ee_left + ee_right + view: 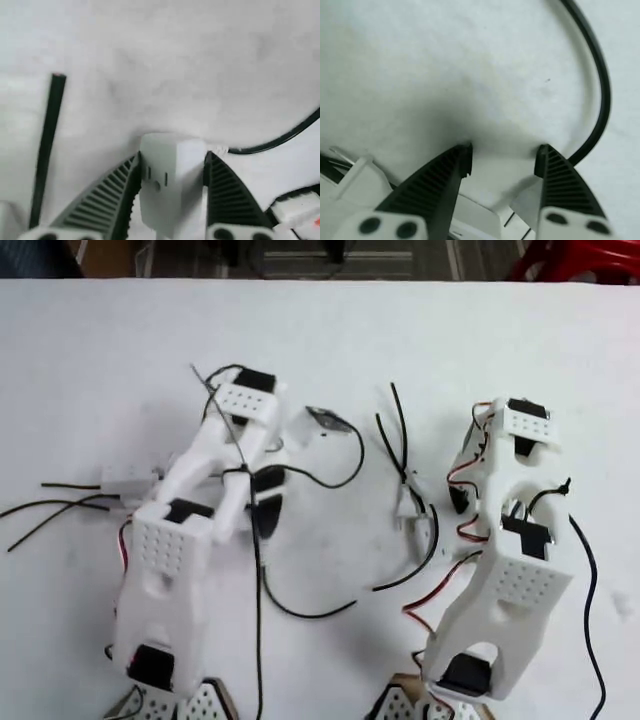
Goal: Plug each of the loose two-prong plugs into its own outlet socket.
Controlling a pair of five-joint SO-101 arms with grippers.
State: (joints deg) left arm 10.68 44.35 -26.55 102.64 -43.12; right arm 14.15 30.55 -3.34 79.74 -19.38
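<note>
- White outlet socket (172, 185): pinched between the left gripper (172, 159) fingers, slotted face toward the wrist camera.
- Right gripper (505, 150): fingers spread, bare white table (445, 60) between the tips.
- Black cable (600, 100) curves just past one right finger.
- Loose two-prong plug (408, 508): on the table near the right gripper, outside its fingers.

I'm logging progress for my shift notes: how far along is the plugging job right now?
Done: nothing that shows; the socket has empty slots. In hand: the left jaws are closed on that socket's sides, while the right jaws stand open over the table. Left: the plug lies loose on the table, so the plugging itself appears yet to be done.
</note>
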